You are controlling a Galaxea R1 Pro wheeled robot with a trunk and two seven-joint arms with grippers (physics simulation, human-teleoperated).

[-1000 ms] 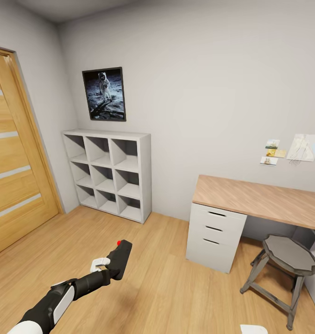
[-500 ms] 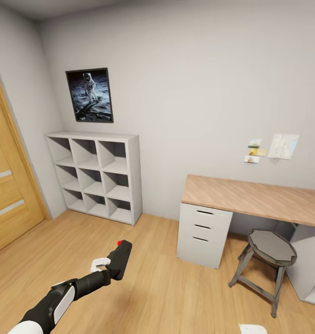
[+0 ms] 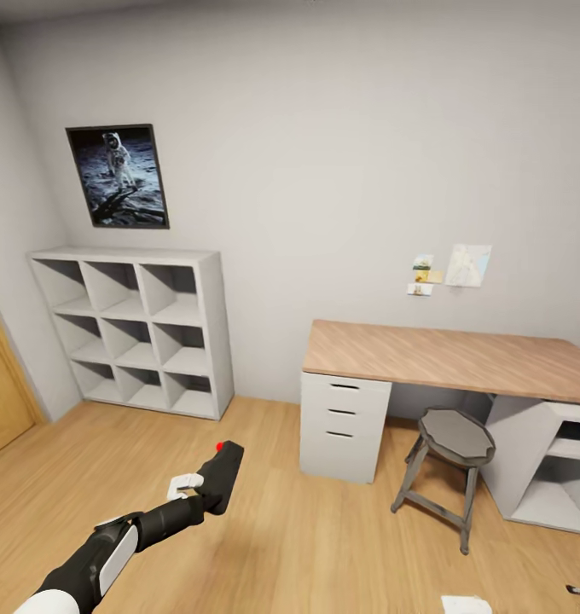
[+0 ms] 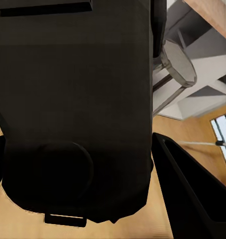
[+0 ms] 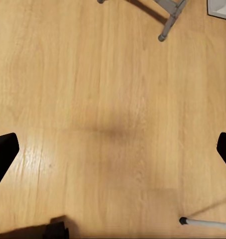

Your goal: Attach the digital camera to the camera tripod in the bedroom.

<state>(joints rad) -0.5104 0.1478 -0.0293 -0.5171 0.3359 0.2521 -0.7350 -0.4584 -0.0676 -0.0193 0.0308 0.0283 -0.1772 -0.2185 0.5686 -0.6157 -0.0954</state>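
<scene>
The digital camera (image 3: 223, 472), a black box with a red button on top, hangs over the wood floor at the lower left of the head view. My left gripper (image 3: 205, 492) is shut on it. In the left wrist view the camera's dark body (image 4: 73, 109) is close up, with one black finger (image 4: 192, 199) beside it. My right gripper (image 5: 113, 152) is open over bare floor with nothing between its fingertips. A thin silver leg with a black foot (image 5: 205, 223), seemingly of the camera tripod, lies at the edge of the right wrist view; more of the tripod shows at the right of the left wrist view and the lower right of the head view.
A white cube shelf (image 3: 136, 328) stands against the far wall under a moon poster (image 3: 118, 176). To the right is a wood-topped desk (image 3: 452, 358) with white drawers (image 3: 341, 431) and a grey stool (image 3: 452, 452) in front. A wooden door (image 3: 0, 401) is at the far left.
The whole head view has swung to the right: door, shelf, desk and stool all slid left in the picture. My left arm holds the camera in the same pose.
</scene>
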